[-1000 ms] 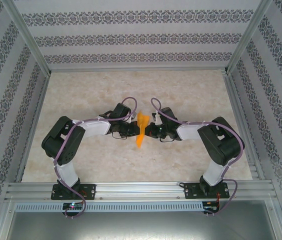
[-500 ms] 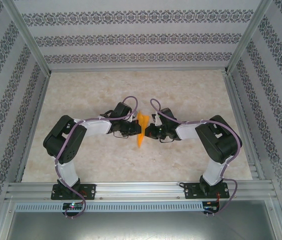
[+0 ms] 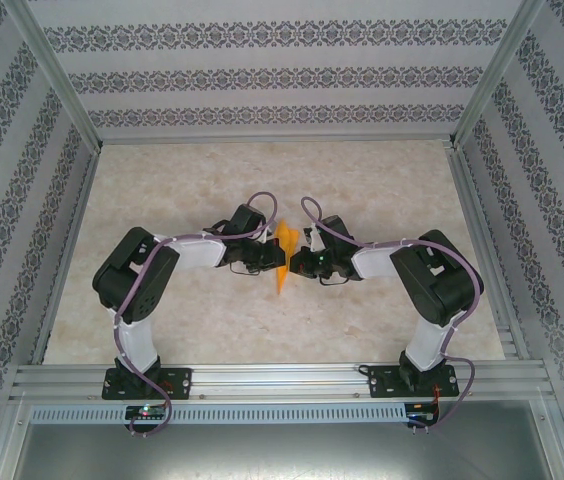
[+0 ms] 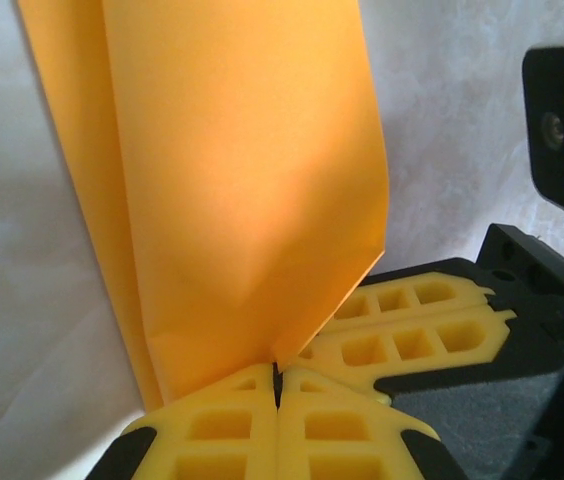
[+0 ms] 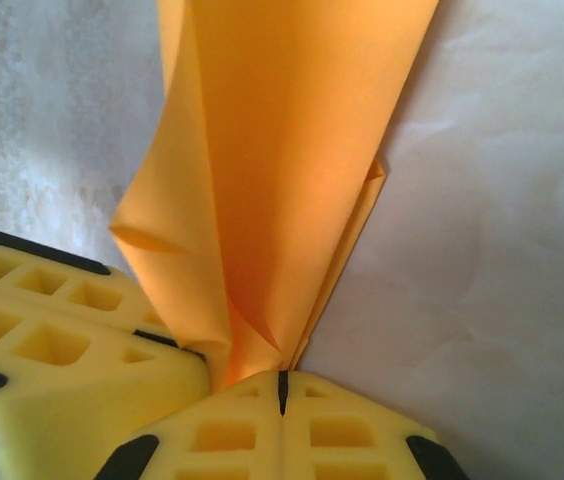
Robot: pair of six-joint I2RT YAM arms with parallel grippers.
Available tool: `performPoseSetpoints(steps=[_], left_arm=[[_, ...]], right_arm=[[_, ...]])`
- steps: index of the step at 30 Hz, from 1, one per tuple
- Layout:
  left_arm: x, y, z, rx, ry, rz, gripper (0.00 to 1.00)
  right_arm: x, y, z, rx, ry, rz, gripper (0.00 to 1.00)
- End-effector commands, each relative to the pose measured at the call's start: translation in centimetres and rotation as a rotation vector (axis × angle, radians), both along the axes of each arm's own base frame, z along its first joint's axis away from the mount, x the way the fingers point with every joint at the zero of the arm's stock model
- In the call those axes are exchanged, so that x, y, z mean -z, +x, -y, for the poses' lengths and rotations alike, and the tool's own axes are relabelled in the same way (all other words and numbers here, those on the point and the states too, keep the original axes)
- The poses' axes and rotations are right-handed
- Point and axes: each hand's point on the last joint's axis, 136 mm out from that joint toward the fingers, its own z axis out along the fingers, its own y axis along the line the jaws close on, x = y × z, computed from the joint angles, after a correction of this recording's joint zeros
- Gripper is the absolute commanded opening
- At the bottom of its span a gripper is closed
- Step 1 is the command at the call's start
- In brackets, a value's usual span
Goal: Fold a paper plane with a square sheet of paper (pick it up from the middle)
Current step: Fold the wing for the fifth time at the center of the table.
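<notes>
Two grippers meet mid-table in the top view: the left gripper and right gripper pinch the orange paper sheet between them. The table lies bare all around, its frame rails well apart from them. From the left wrist, that gripper's jaws are shut on the sheet's lower edge, where layers are already doubled over. From the right wrist, shut jaws clamp a creased corner. Judging by the loose flaps, nose and wings remain unfinished.

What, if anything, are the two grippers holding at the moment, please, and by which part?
Both hold the folded sheet of thin bright orange paper: the left gripper and the right gripper each pinch a folded corner, from opposite sides.
</notes>
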Motion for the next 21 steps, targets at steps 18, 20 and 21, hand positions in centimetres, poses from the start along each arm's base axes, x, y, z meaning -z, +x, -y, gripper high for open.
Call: performPoseSetpoints(steps=[18, 20, 21], left_arm=[[1.9, 0.8, 0.8, 0.003, 0.029, 0.004, 0.05], [2.2, 0.8, 0.7, 0.005, 0.038, 0.001, 0.05], [2.4, 0.8, 0.7, 0.006, 0.044, 0.0, 0.05]], right_arm=[[-0.6, 0.4, -0.5, 0.006, 0.054, 0.008, 0.0], [-1.0, 0.4, -0.5, 0.007, 0.063, 0.016, 0.0], [-1.2, 0.4, -0.4, 0.008, 0.066, 0.019, 0.0]])
